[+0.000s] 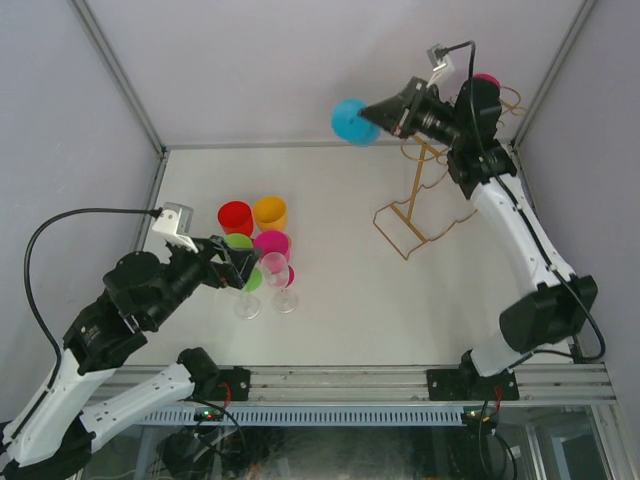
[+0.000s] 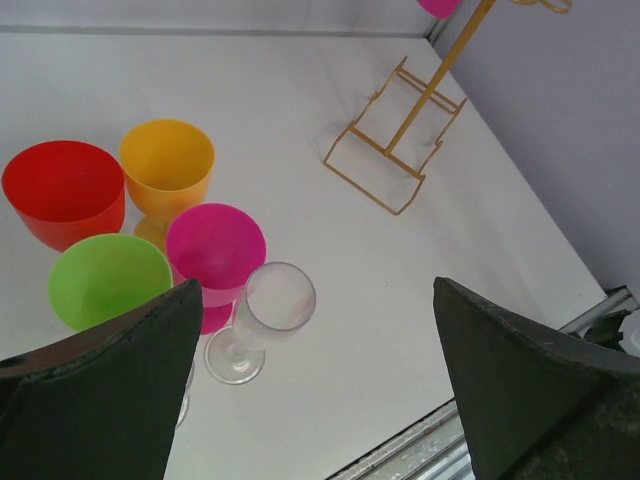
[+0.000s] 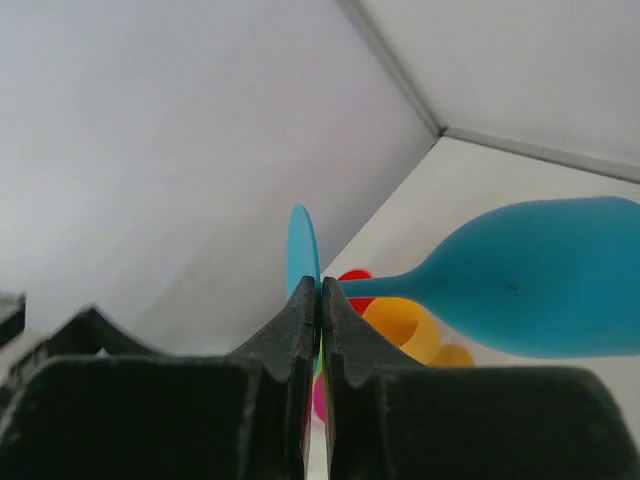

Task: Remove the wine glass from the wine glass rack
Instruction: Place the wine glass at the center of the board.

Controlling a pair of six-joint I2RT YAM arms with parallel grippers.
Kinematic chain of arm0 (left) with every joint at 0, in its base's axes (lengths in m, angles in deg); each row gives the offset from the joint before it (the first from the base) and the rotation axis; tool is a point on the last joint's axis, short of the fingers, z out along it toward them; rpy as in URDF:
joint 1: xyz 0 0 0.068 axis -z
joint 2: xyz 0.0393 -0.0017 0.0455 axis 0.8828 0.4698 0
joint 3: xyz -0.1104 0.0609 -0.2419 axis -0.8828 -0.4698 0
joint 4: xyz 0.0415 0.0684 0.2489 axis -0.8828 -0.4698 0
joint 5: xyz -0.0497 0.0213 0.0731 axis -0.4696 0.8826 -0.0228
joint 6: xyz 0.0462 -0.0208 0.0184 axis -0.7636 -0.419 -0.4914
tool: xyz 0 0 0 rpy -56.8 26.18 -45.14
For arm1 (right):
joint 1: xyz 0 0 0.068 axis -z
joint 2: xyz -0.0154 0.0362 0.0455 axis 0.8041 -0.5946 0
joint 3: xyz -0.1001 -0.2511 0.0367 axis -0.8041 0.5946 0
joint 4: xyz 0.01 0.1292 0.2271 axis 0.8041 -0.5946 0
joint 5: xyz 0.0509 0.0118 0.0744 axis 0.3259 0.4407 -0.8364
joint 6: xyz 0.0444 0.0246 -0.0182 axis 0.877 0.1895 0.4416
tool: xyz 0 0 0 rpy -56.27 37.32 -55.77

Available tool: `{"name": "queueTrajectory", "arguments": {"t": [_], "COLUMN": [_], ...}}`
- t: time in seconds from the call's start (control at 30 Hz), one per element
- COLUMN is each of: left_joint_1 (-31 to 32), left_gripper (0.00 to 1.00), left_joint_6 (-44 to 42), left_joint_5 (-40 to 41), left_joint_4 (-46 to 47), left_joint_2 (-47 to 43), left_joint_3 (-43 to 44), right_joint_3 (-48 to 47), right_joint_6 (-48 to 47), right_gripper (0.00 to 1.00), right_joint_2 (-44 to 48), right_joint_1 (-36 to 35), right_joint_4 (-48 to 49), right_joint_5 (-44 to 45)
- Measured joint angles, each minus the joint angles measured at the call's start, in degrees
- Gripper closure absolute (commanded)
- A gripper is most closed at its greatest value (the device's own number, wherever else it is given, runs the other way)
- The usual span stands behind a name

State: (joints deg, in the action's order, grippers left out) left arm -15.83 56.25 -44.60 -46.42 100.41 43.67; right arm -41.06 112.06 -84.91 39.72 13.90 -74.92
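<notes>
My right gripper (image 1: 388, 113) is shut on the flat foot of a blue wine glass (image 1: 354, 122) and holds it on its side, high in the air to the left of the gold wire rack (image 1: 412, 212). In the right wrist view the gripper (image 3: 320, 292) pinches the thin blue foot disc, and the blue bowl (image 3: 545, 280) sticks out to the right. A pink glass (image 1: 487, 79) hangs at the rack's top behind the right arm. My left gripper (image 1: 236, 266) is open and empty over a cluster of glasses; its jaws (image 2: 318, 292) stand wide apart.
Standing on the white table at the left are a red glass (image 1: 235, 216), an orange one (image 1: 269, 211), a magenta one (image 1: 272, 244), a green one (image 2: 108, 280) and a clear glass (image 2: 272, 305). Walls close the back and both sides. A metal rail (image 1: 350, 382) runs along the near edge.
</notes>
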Motion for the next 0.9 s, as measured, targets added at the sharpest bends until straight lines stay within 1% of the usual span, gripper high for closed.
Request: {"name": "queueTrajectory", "arguments": {"t": [0.2, 0.3, 0.47, 0.67, 0.73, 0.8, 0.9], "left_joint_1": [0.0, 0.0, 0.0, 0.0, 0.0, 0.0, 0.0], "left_gripper": [0.0, 0.0, 0.0, 0.01, 0.04, 0.09, 0.23], "left_joint_6": [1.1, 1.9, 3.7, 5.7, 6.4, 6.7, 7.3], "left_joint_5": [-2.9, -4.6, -9.4, -18.9, -22.3, -25.9, -31.6], "left_joint_4": [2.5, 3.3, 6.8, 13.8, 16.0, 17.9, 20.0], "left_joint_2": [-0.5, -0.3, -0.2, 0.2, 1.2, 3.3, 7.8], "left_joint_3": [0.0, 0.0, 0.0, -1.0, -1.6, -2.0, -2.2], "right_joint_3": [17.7, 25.7, 33.0, 44.5, 47.8, 50.1, 52.7], "right_joint_6": [-7.1, -11.6, -16.6, -17.0, -16.5, -15.9, -14.8], "right_gripper": [1.0, 1.0, 1.0, 1.0, 1.0, 1.0, 1.0], "right_joint_2": [16.9, 25.2, 32.9, 40.1, 41.6, 42.6, 44.2], "right_joint_1": [-7.0, -11.2, -17.4, -24.3, -26.6, -28.4, -30.4], "right_joint_4": [7.2, 8.2, 7.4, 7.0, 7.2, 7.1, 7.4], "right_joint_5": [-0.8, -0.1, 3.0, 7.7, 9.0, 10.0, 11.8]}}
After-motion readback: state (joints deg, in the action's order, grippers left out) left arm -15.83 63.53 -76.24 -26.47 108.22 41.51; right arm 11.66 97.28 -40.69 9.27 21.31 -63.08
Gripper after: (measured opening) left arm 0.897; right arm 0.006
